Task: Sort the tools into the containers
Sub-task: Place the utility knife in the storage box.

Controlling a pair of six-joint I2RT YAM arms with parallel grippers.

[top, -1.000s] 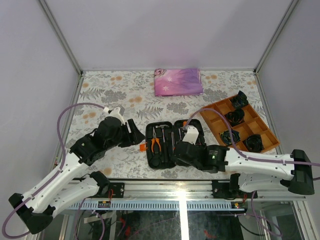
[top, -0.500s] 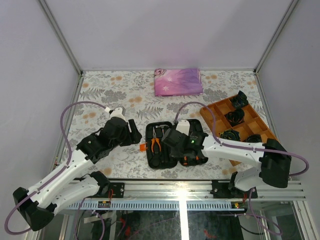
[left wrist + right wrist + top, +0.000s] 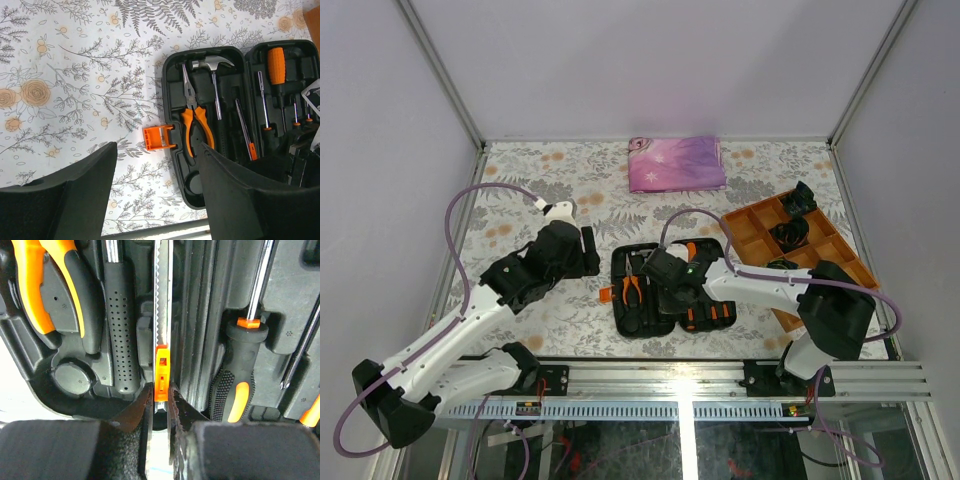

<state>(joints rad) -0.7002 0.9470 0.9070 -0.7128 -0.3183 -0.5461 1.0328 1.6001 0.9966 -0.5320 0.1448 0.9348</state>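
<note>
Since a second ago the right arm has swung left over the case (image 3: 630, 322); left arm has pulled back a little; right gripper (image 3: 160, 402) is down in the case's near end, jaws nearly closed and pinching the orange end of a thin toothed blade (image 3: 163, 315) in its slot; hammer (image 3: 213, 82) and pliers (image 3: 196, 117) sit in the left half, screwdriver (image 3: 235, 387) just right of the blade; left gripper (image 3: 585, 252) is partly open, empty, above bare table left of the case, near the orange latch (image 3: 159, 137); case sits near the front edge, open table behind; tray (image 3: 752, 228) just right; cloth (image 3: 676, 163) at the back.
</note>
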